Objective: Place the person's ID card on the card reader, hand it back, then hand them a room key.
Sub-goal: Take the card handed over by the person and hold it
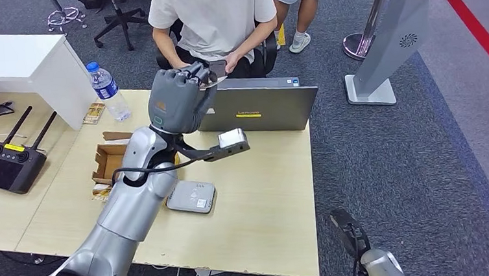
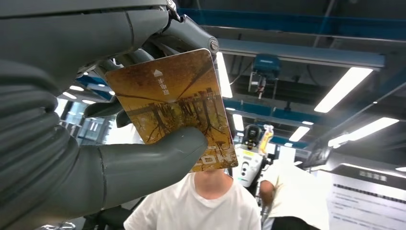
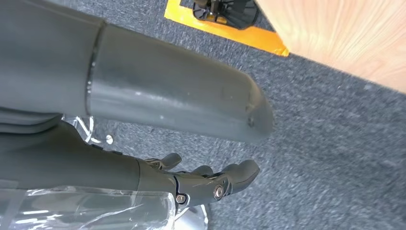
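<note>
The robot's left hand [image 1: 177, 97] is raised high over the far side of the desk [image 1: 265, 195], pinching a gold-brown card [image 2: 174, 108] between its thick thumb and darker fingers [image 2: 189, 33], the card's face turned back toward the wrist, away from the seated person [image 1: 214, 17] in a white shirt. That person's hands hold a phone behind the laptop, not reaching for the card; whether this is the ID card or the room key cannot be told from its printing. To hand it over well, the hand should hold steady with the card's free edge offered, and loosen only once the person has a firm hold. The arm is stretched forward and up, elbow bent, palm tipped away from the body. Below it, nearer the robot, the grey card reader [image 1: 191, 197] lies flat on the desk, with an open cardboard box [image 1: 108, 159] to its left and a laptop [image 1: 259, 108] beyond. The right hand [image 3: 210, 184] hangs beside the desk over the carpet, fingers loosely curled around nothing.
</note>
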